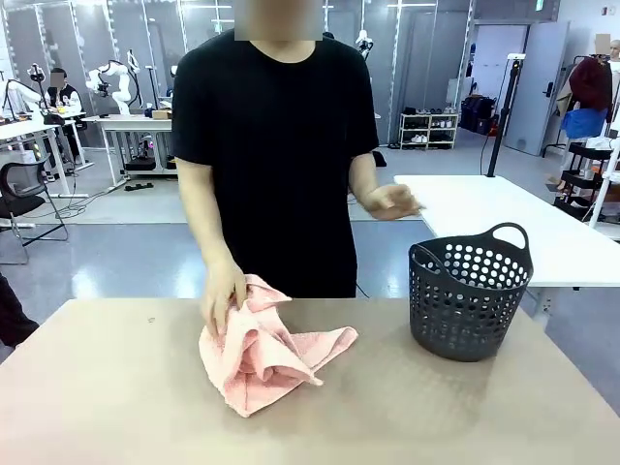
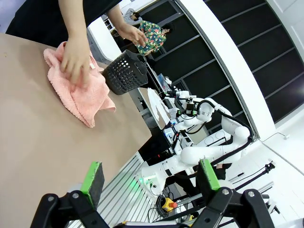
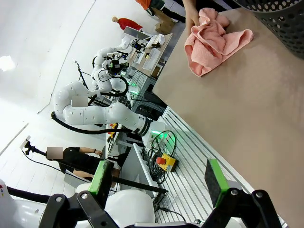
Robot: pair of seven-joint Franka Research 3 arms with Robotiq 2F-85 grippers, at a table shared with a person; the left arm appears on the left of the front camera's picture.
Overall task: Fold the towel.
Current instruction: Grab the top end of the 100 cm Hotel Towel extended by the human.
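The salmon-pink towel [image 1: 268, 356] lies crumpled in a heap on the brown table, left of centre. A person in a black shirt stands at the far side with one hand [image 1: 222, 295] pressed on the towel's upper left edge; the other hand [image 1: 390, 201] hovers in the air. The towel [image 2: 78, 90] and the resting hand appear far off in the left wrist view, where my left gripper [image 2: 151, 175] stands open with nothing between its green pads. My right gripper [image 3: 158, 176] is open too, hanging off the table's near edge, with the towel [image 3: 213, 42] far ahead.
A dark grey perforated basket [image 1: 469, 290] with handles stands on the table's right side, well apart from the towel. The table [image 1: 116, 407] has bare surface in front and to the left. White tables and other equipment stand behind the person.
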